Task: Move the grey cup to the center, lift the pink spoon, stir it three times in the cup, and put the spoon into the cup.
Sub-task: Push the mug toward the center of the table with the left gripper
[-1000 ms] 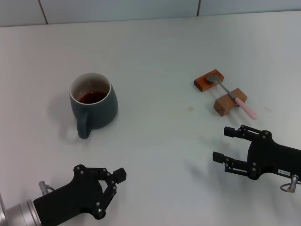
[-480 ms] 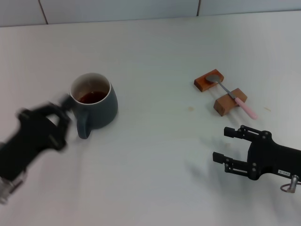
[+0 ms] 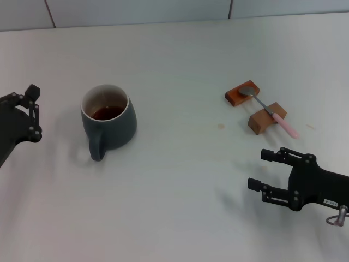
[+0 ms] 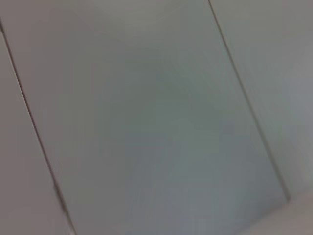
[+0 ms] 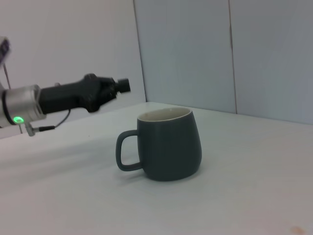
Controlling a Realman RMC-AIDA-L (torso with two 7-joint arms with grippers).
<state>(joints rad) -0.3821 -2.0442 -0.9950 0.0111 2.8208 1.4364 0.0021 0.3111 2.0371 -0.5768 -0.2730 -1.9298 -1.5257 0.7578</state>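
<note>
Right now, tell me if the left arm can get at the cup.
Probably yes. The left gripper sits beside the cup on its left, apart from it, with only bare table between them. The handle points toward the robot, not at the gripper.

A bare robot test bench in a lab-like room is showing here. A plain white counter [image 3: 180, 180] is filling the head view, and pale wall panels [image 3: 136, 11] with thin dark seams are running along its far edge. Nothing homely is showing around it.
</note>
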